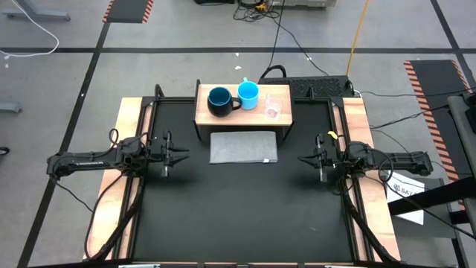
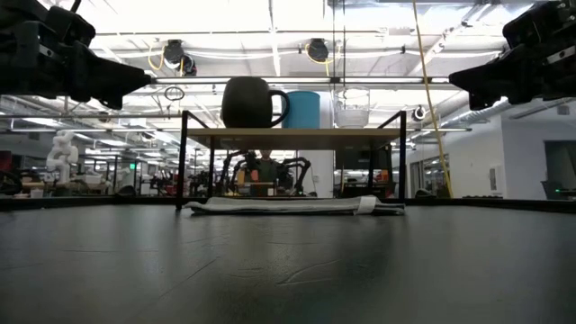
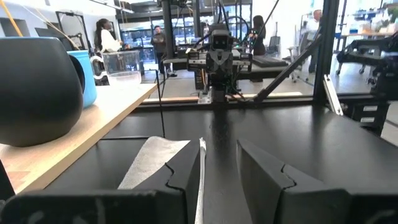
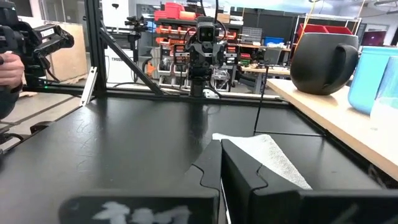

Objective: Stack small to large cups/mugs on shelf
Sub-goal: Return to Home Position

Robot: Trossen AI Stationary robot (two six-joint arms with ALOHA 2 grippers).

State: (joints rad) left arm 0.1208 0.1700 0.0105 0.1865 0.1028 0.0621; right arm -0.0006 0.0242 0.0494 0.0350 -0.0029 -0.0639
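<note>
The black bench (image 1: 238, 216) is carrying a low wooden shelf (image 1: 208, 119) at its far middle, with a grey mat (image 1: 243, 147) lying just on the near side of it. On the shelf a dark mug (image 1: 220, 100), a blue mug (image 1: 248, 94) and a clear cup (image 1: 271, 106) are standing in a row, left to right.

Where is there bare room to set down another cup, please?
The black tabletop is bare between the left hand and right hand, past the grey mat, away from the shelf. Its top is crowded with three cups.
</note>
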